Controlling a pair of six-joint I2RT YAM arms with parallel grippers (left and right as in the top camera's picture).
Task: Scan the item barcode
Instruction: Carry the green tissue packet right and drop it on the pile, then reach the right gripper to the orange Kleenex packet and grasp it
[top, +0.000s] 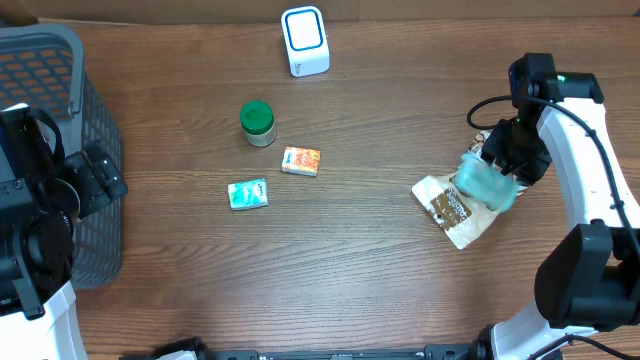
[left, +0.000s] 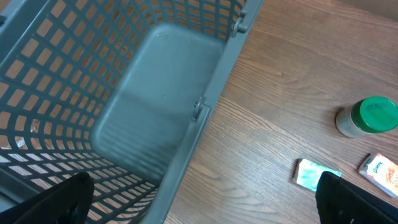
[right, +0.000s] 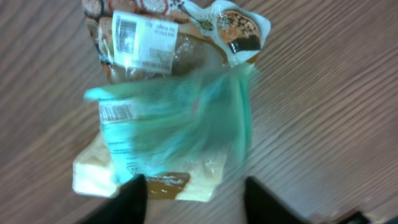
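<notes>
overhead first: on the brown wooden worktop (top: 380, 280) i see a white box scanner with a blue-ringed face (top: 304, 40) at the far middle. nearer are a green-lidded jar (top: 257, 122), a small orange carton (top: 301, 161) and a small teal packet (top: 247, 194). a grey plastic lattice basket (top: 50, 60) stands at the left edge, with my left arm (top: 30, 210) beside it. my right arm (top: 590, 170) reaches in from the right over a blurred teal plastic pouch (top: 487, 183). this task item overlaps the far right part of a white and brown printed pouch (top: 450, 212), well apart from the scanner. i cannot tell whether the teal pouch rests on it or hangs just above.

left wrist: the left fingers (left: 62, 199) stand wide apart at the bottom corners with nothing between them. they hover over the basket's near rim. the jar, teal packet and orange carton show at the right.

right wrist: the right fingers (right: 134, 199) are spread, gripping nothing. the teal pouch, smeared with blur, lies just beyond their tips across the printed pouch. a white barcode label (right: 140, 37) on the printed pouch faces up.
</notes>
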